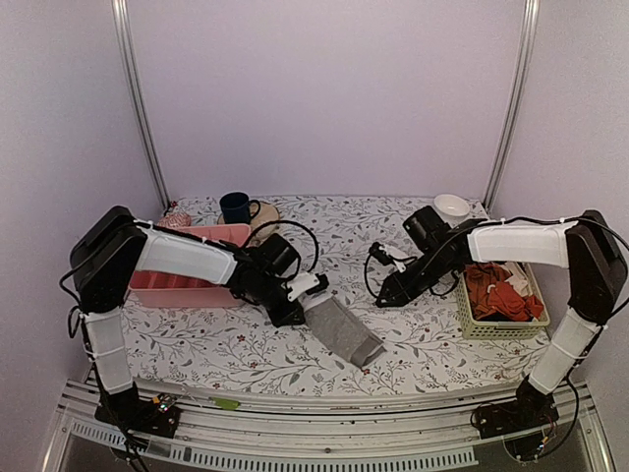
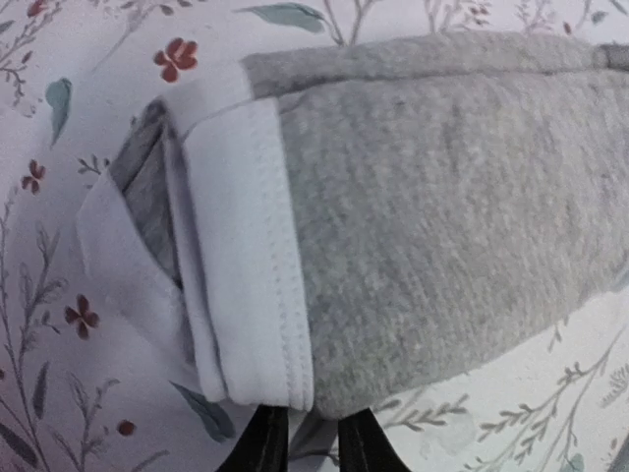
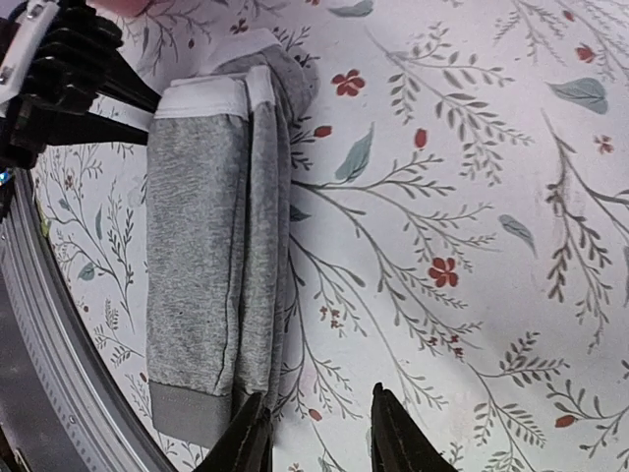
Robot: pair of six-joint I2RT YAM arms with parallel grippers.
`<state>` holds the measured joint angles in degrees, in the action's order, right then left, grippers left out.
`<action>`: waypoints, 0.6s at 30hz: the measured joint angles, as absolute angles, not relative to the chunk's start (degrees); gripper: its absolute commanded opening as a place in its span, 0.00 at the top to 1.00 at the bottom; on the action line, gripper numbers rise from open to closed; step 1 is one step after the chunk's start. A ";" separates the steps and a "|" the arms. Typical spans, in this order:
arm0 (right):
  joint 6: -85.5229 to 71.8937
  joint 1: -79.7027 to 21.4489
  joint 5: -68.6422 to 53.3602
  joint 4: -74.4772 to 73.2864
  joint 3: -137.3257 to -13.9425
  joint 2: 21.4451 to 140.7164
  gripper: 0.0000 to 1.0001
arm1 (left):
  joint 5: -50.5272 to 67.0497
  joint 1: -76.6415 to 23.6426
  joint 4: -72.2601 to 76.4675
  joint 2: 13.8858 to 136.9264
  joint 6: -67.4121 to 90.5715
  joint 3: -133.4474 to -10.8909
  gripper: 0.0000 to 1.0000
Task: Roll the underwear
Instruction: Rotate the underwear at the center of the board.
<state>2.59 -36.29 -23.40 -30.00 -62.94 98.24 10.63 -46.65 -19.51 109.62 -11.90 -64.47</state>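
The underwear (image 1: 344,329) lies folded into a long narrow grey strip on the floral tablecloth, with its pale hem toward my left arm and its darker waistband (image 3: 187,413) toward the table's near edge. My left gripper (image 1: 301,295) sits at the hem end. In the left wrist view its jaws (image 2: 313,444) stand almost together, the tips tucked under the edge of the pale hem (image 2: 246,256). My right gripper (image 3: 319,438) is open over bare tablecloth just right of the strip. Its left finger (image 3: 248,438) hovers clear of the cloth's edge near the waistband, and nothing lies between the fingers.
A pink bin (image 1: 197,265) stands behind the left arm, with a dark blue mug (image 1: 234,206) further back. A white bowl (image 1: 451,206) sits at the back right. A pale woven basket (image 1: 491,332) with orange-red garments stands on the right. A metal rail (image 3: 39,324) runs along the near edge.
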 measured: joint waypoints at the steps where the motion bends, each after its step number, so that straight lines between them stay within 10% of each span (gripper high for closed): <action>1: 2.07 -35.35 -23.62 -29.98 -62.94 97.49 0.64 | 10.50 -45.98 -19.33 111.04 -12.23 -66.17 0.80; 10: -3.53 -32.99 -28.29 -29.71 -61.67 98.78 0.72 | 9.32 -40.36 -20.32 125.32 -14.79 -86.80 0.76; 18: -5.63 -33.82 -32.71 -27.03 -60.45 104.84 0.74 | 8.97 -39.72 -20.67 117.40 -14.63 -79.66 0.68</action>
<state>-5.63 -33.82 -32.71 -27.03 -60.45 104.84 8.97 -39.72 -20.67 117.40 -14.63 -79.66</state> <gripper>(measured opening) 0.259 0.314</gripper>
